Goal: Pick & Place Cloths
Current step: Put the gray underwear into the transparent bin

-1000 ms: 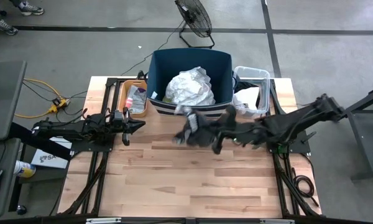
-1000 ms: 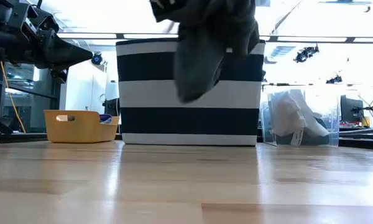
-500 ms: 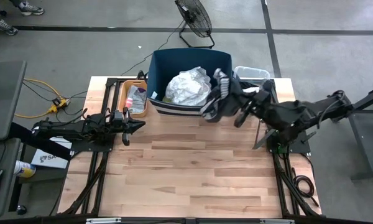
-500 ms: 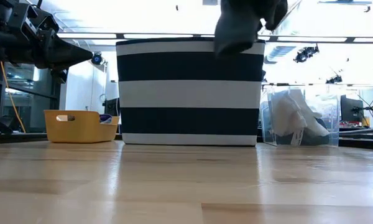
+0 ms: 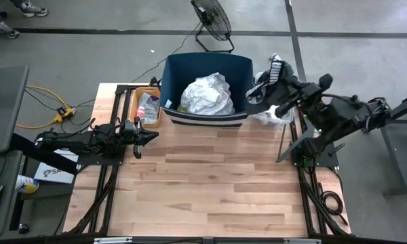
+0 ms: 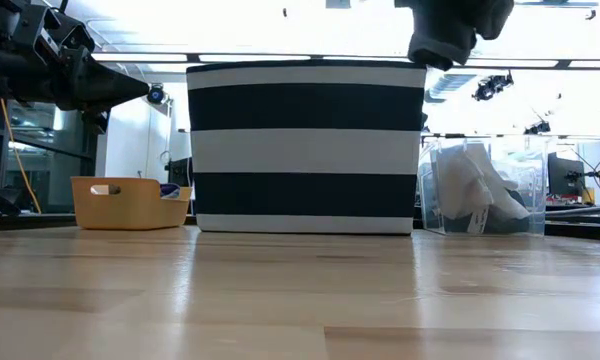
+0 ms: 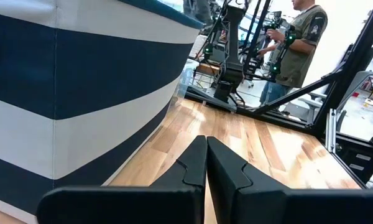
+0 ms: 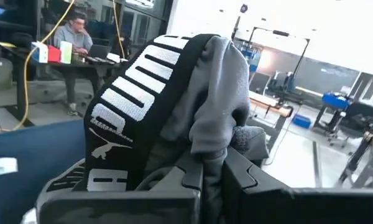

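Holding dark grey shorts [image 5: 266, 85] aloft, right gripper [image 5: 283, 95] pinches fabric near lettered waistband, over navy bin's [image 5: 180, 66] right rim. Bin opening lies left of gripper; clear tub [image 5: 277, 80] directly beneath. Left gripper [image 5: 151, 135] pressed together, idle left of bin, farther off.

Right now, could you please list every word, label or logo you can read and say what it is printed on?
"PUMA", partly folded, with a leaping-cat logo: on the waistband of the grey shorts held in the right tool.
White label on the box beside the table: too small to read.
Nothing else is legible.
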